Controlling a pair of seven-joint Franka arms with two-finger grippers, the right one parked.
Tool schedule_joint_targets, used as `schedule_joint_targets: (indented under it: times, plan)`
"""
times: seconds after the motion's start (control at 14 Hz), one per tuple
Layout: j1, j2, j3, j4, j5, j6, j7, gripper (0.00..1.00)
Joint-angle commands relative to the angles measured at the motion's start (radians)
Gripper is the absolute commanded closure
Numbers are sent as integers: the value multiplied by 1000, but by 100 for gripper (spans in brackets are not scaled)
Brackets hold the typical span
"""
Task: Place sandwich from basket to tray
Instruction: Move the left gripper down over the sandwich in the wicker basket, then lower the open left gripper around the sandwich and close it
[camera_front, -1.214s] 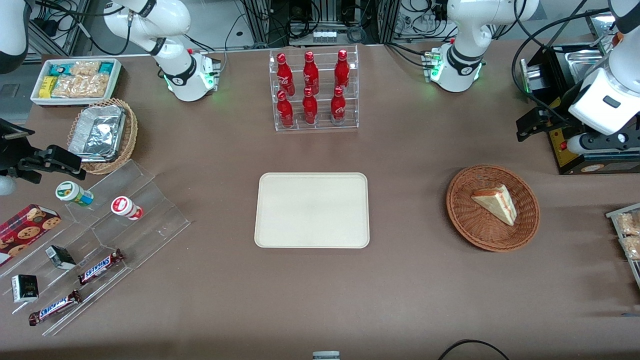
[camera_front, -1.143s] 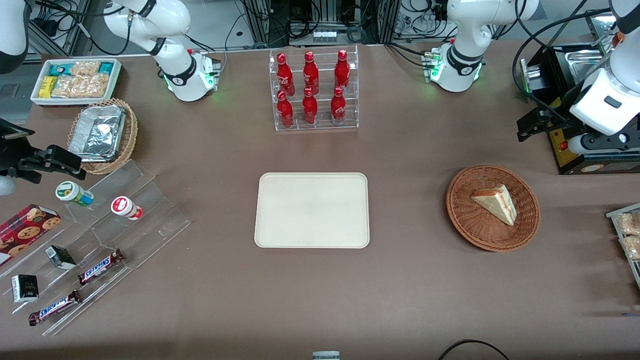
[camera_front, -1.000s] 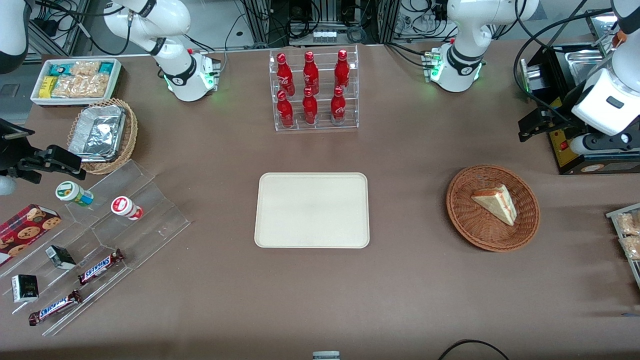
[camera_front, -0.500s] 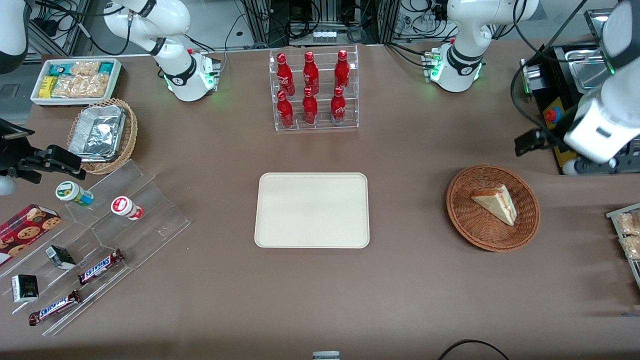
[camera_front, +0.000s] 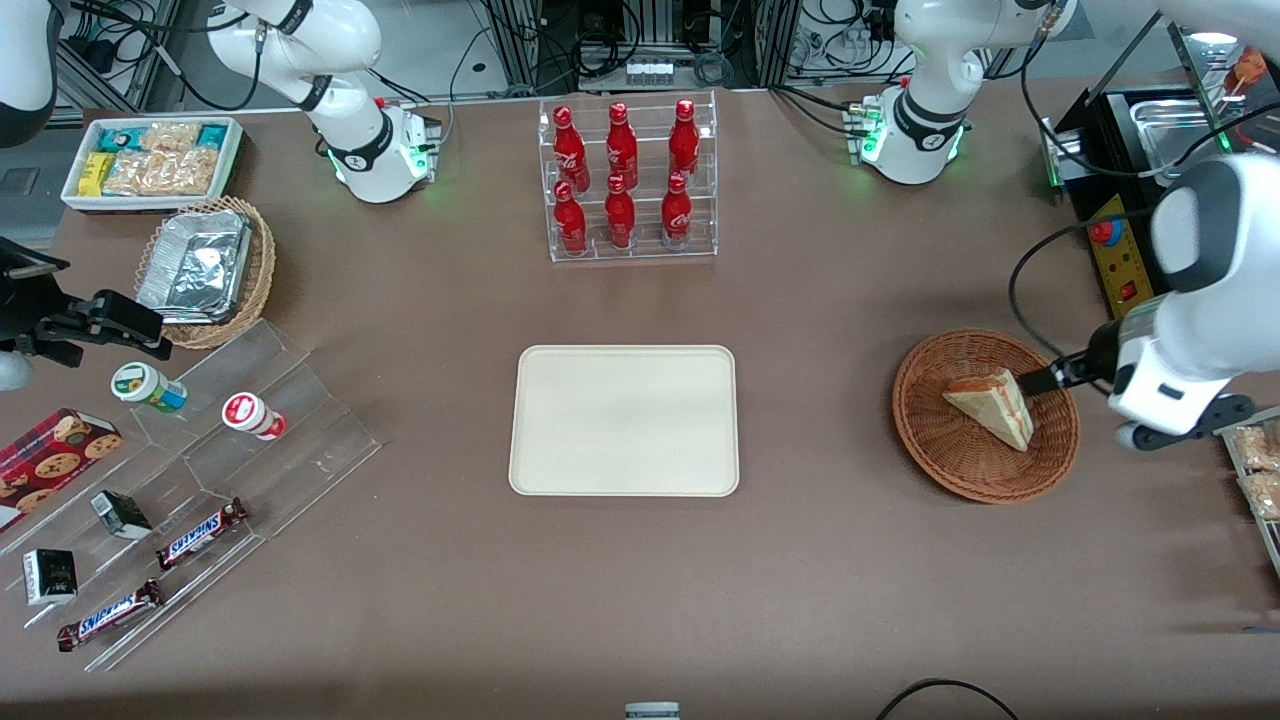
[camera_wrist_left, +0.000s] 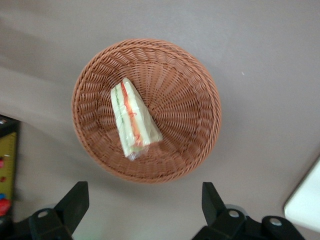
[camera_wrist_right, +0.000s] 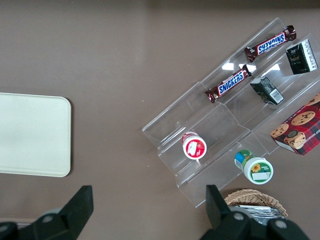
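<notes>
The sandwich (camera_front: 990, 405), a pale wedge with red and green filling, lies in the round reddish-brown basket (camera_front: 960, 482) toward the working arm's end of the table. The cream tray (camera_front: 625, 420) sits bare at the table's middle. In the left wrist view my gripper (camera_wrist_left: 144, 201) hangs open and holds nothing. It is above the basket, with the sandwich (camera_wrist_left: 132, 120) in full view and one corner of the tray (camera_wrist_left: 307, 200) showing. In the front view the arm's white wrist (camera_front: 1165, 385) hovers beside the basket.
A clear rack of red bottles (camera_front: 628, 180) stands farther from the front camera than the tray. A black box with a steel pan (camera_front: 1125, 190) and a tray of packaged snacks (camera_front: 1255, 470) flank the working arm. A clear stepped shelf with snacks (camera_front: 200, 470), a foil-tray basket (camera_front: 205, 270) and a white bin (camera_front: 150, 160) lie toward the parked arm's end.
The left arm has swung away from the black box, coming nearer the front camera and closer to the basket. The sandwich, basket and tray have not moved.
</notes>
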Motion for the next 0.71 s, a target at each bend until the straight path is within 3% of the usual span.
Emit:
schedule_joint_targets:
  times: [0.0, 0.14, 0.64]
  plan:
    - [2, -32, -4, -145, 14, 132, -155, 0]
    - [5, -22, 7, -176, 17, 146, -266, 0]
    - [31, 41, 70, -299, -5, 335, -344, 0]
